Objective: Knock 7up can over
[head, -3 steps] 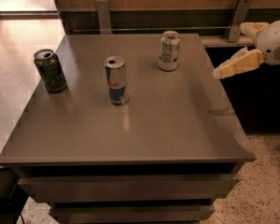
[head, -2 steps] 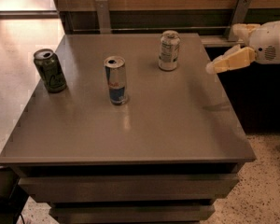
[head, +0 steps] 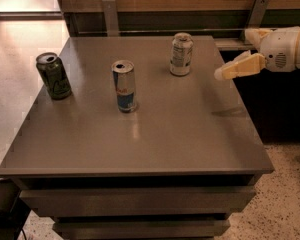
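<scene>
The 7up can (head: 181, 54), short and whitish-silver with a pale green label, stands upright at the far middle-right of the grey table (head: 190, 134). My gripper (head: 233, 55) comes in from the right at the table's right edge, level with the can and a short gap to its right, not touching it. Its pale yellow fingers (head: 238, 67) point left toward the can and stand apart, holding nothing.
A tall slim blue-and-silver can (head: 124, 86) stands upright left of centre. A dark green can (head: 53, 76) stands near the left edge. A wooden wall with metal brackets (head: 110, 15) runs behind the table. A dark gap lies beside the table's right edge.
My gripper has moved left toward the 7up can, from beyond the table's right edge to just over it. All three cans stand as before.
</scene>
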{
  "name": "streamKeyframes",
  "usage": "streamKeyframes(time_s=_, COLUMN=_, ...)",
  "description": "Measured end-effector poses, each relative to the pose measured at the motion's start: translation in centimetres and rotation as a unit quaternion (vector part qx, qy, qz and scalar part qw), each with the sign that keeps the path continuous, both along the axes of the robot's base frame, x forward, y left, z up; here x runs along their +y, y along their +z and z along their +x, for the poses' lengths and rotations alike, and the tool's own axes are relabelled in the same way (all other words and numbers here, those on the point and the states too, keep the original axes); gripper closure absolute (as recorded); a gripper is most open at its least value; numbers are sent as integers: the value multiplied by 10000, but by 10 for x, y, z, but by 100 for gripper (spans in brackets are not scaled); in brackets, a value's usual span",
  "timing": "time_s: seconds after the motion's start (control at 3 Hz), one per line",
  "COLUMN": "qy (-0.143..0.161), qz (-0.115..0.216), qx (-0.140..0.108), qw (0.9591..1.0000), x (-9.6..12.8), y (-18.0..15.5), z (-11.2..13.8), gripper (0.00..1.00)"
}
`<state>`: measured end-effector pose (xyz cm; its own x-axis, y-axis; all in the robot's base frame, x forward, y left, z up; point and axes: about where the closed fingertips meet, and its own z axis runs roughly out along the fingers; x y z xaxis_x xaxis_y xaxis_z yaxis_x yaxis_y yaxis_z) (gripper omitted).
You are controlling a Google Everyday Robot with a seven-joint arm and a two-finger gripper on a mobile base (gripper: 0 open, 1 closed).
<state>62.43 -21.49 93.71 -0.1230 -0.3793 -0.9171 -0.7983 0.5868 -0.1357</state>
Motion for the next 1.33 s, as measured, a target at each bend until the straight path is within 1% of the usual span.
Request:
streamKeyframes(time_s=0.33, qy=-88, qz=347, qx=-145, qw=9993, x=8, y=-19, z=13, gripper=0)
streamKeyframes(time_s=0.67, qy=-190, qz=637, qx=-290, qw=9974, x=13, y=-32, z=28, gripper=0)
streamKeyframes(time_s=1.0, qy=-238, qz=822, qx=-378, qw=9956, x=18, y=-37, z=45, gripper=0)
streamKeyframes(time_s=1.33, qy=-226, qz=882, qx=-408, qw=9950, x=24, y=-33, z=61, gripper=0)
